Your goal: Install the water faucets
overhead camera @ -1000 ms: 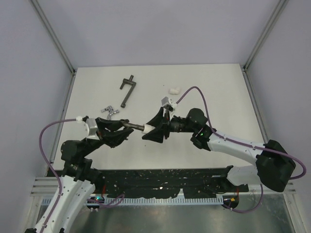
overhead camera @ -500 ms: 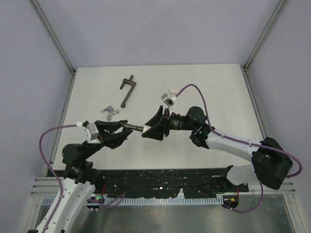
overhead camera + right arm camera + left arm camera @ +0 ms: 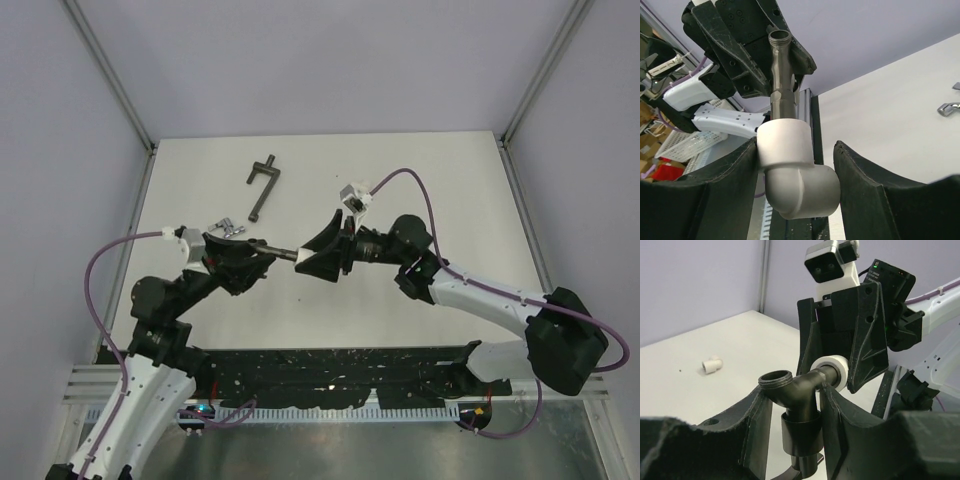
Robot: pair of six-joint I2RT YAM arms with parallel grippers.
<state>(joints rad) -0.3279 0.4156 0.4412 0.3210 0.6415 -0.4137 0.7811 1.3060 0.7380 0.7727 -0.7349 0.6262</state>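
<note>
Left wrist view, frame centre: left claw (image 3: 797, 407) clamps a dull grey-bronze metal pipe fitting (image 3: 800, 390), right claw (image 3: 835, 367) a white plastic elbow fitting (image 3: 834, 374); any tilt could cross-thread them.

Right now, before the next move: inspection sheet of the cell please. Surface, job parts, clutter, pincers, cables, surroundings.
Surface: white table, no damage seen.
Job's things: water faucets lie on the table beyond the left arm, not gripped.
Clutter: T-handled bar lies flat at the far left; spare elbow lies loose on the table.
Grippers: left pincer is shut on the dark pipe fitting; right pincer is shut on the white elbow fitting, which sits on that pipe's end. Both are above the table.
Cables: purple cables loop off each wrist, apart from the parts.
Surroundings: grey walls, frame posts; white baskets, cardboard boxes and a red bin.
</note>
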